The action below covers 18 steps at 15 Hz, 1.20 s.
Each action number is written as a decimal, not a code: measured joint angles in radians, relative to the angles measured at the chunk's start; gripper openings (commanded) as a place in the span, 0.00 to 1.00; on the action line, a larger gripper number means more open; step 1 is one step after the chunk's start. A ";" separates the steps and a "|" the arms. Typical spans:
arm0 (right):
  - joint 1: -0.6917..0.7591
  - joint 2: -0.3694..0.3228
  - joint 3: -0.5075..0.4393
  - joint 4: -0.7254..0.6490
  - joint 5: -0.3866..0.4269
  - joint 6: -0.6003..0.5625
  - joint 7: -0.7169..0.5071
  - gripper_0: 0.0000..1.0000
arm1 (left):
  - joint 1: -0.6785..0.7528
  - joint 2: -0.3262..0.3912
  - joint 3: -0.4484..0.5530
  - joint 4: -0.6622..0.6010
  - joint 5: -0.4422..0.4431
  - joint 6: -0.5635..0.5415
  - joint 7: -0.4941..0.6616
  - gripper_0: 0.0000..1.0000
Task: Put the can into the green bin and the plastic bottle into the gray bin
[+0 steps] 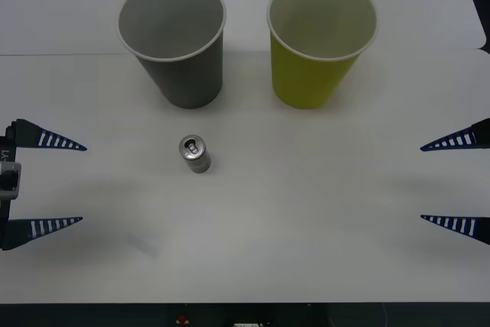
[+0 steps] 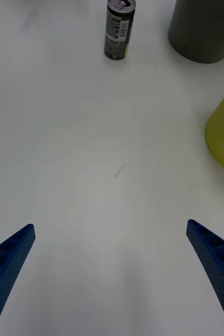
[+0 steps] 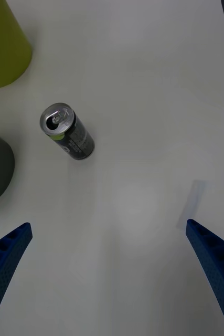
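We see the left gripper (image 1: 83, 184) at the table's (image 1: 306, 235) left edge and the right gripper (image 1: 421, 182) at its right edge, both with fingers spread wide and holding nothing. Between them and slightly farther, left of centre, the can (image 1: 194, 153) stands upright, apart from both cups. Beyond it stand the gray bin (image 1: 174, 40) on the left and the green bin (image 1: 318, 40) on the right.

Can (image 1: 194, 153) upright, apparently, near gray bin (image 1: 178, 42); green bin (image 1: 317, 42) beside.
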 measured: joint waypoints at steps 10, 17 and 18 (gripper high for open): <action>0.000 0.000 0.000 0.000 0.000 0.000 0.000 1.00 | 0.026 -0.039 0.045 -0.020 -0.002 0.042 0.003 1.00; 0.000 0.000 0.000 0.000 0.000 0.000 0.000 1.00 | 0.036 -0.078 -0.003 0.070 0.057 0.062 -0.010 1.00; 0.000 0.000 0.000 0.000 0.000 0.000 0.000 1.00 | 0.036 -0.078 -0.018 0.079 0.064 0.077 -0.016 1.00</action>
